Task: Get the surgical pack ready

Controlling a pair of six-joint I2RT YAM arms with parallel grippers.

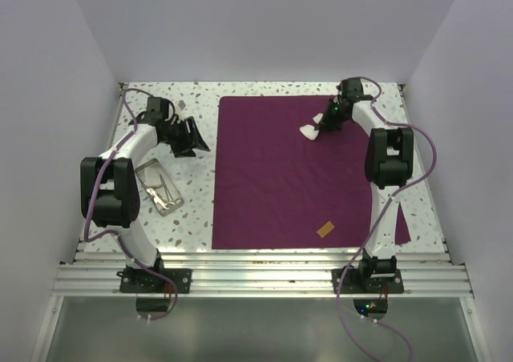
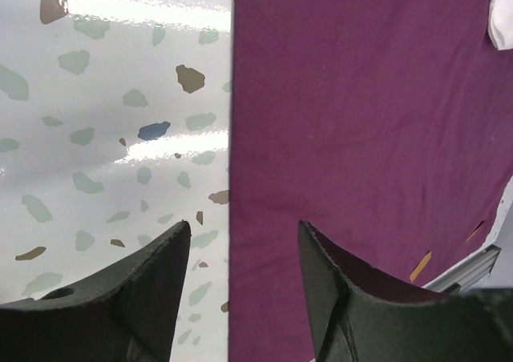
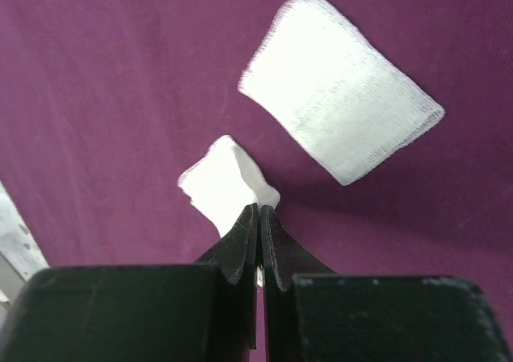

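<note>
While the right claw (image 3: 258, 218) is closed tight, its tips appear to pinch one edge of the bunched gauze square (image 3: 224, 178), which stands up off the purple cloth (image 3: 120, 74).

Step in hand, as judged: picking up gauze at the far right part of the cloth. Just beyond it lies the flat gauze square (image 3: 341, 118), apart from the bunched one and untouched.

Next move, as judged: you need a straight lift before any sideways travel. The hold looks thin, on an edge only, so the gauze could slip out. Keep it off the flat square so that one is not dragged.

Other things, nearest first:
- Orange tab (image 1: 325, 229) on the near part of the cloth, well apart from the gauze. Not part of the pack.
- Steel tray (image 1: 148, 172) on the bare desk (image 2: 104, 138), left of the cloth and not touching it. Thin steel instruments (image 1: 163, 190) lie inside; too small to tell scissors from forceps.
- Left claw (image 2: 244, 242), open and holding nothing, hangs over the bare desk just left of the cloth, beyond the tray.

In the way: if you take the gauze toward the tray, the left arm sits on that side and about half the cloth must be crossed.
</note>
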